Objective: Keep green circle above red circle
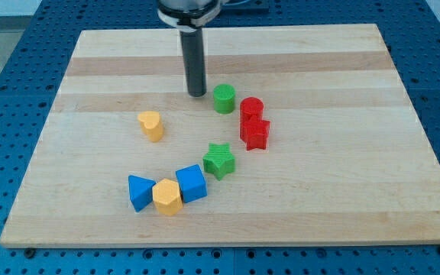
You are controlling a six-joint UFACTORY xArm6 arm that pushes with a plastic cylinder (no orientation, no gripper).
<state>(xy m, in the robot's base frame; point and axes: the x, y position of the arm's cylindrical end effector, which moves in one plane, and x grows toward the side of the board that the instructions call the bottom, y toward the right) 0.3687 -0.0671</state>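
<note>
Near the counter's (403, 137) far edge, my tip (197, 94), a bare tool grasping nothing, stood just left of the green circle (224, 98), a light, rigid block likely to slide easily when nudged on its flank; the red circle (251, 108) sat beside it.

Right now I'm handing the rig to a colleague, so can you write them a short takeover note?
My tip rests on the board just to the view's left of the green circle, with a small gap showing.
The green circle sits up and to the view's left of the red circle, nearly touching it. A red star lies right below the red circle.
Not done: green circle not yet above red.
Left: get green above red, avoid pushing green downward.
</note>
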